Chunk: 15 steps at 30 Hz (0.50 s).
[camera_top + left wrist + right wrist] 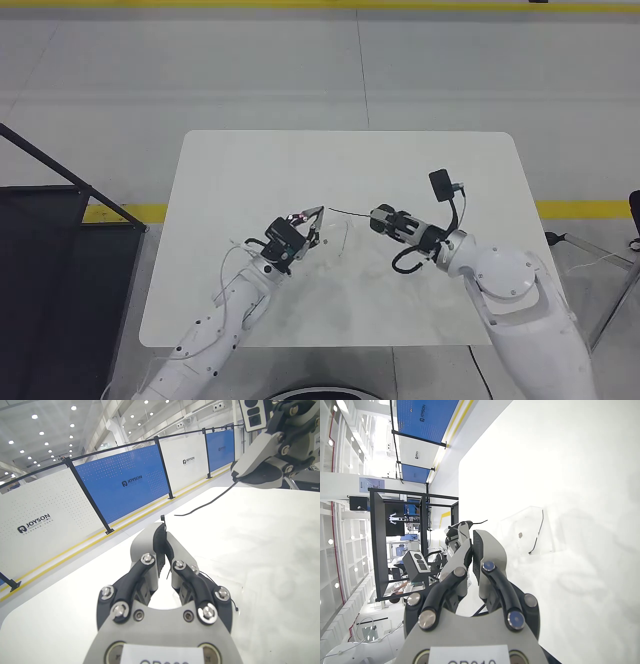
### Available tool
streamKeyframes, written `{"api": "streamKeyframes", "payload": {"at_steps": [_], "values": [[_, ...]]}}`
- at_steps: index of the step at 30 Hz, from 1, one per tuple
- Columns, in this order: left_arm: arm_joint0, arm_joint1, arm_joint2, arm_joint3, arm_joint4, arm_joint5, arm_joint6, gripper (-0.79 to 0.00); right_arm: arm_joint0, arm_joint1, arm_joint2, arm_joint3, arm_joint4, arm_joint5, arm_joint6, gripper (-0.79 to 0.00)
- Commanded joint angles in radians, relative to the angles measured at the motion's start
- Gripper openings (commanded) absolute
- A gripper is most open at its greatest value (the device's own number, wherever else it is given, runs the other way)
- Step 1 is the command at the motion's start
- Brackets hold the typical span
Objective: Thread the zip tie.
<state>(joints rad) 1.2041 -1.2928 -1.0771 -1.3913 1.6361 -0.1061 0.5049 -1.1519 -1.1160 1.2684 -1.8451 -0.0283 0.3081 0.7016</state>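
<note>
Your white table [250, 180] carries a clear, shallow container [512, 517], which lies flat on the surface near both grippers. In the right wrist view you can see one black tie [539, 530] inside it, running along its floor, with a small dark speck beside it.

Both arms hang over the middle of the table, with their tips facing each other and a small gap between them. Your left gripper [161, 530] has its fingers pressed together on a black strap. The strap's square head [162, 517] stands just clear of the fingertips, and a short length shows behind the pads.

Your right gripper [235, 475] is also clamped tight. It pinches the zip tie [212, 500] at one end. The rest droops out in a shallow curve above the table toward the left gripper, and its free tip ends just beside the head, not through it.

You cannot tell from these views whether the head and the drooping strap belong to one tie.
</note>
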Motion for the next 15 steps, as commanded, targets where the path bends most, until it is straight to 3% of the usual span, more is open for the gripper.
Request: {"api": "streamKeyframes", "payload": {"at_steps": [1, 15], "values": [[-0.001, -0.001, 0.000, 0.002, 0.004, 0.002, 0.005, -0.785, -0.006, 0.001, 0.001, -0.007, -0.003, -0.002, -0.002, -0.785], [-0.003, -0.004, 0.001, 0.010, 0.020, 0.001, 0.015, -0.785, 0.000, 0.000, -0.011, -0.005, 0.000, -0.003, -0.008, -0.785]]}}
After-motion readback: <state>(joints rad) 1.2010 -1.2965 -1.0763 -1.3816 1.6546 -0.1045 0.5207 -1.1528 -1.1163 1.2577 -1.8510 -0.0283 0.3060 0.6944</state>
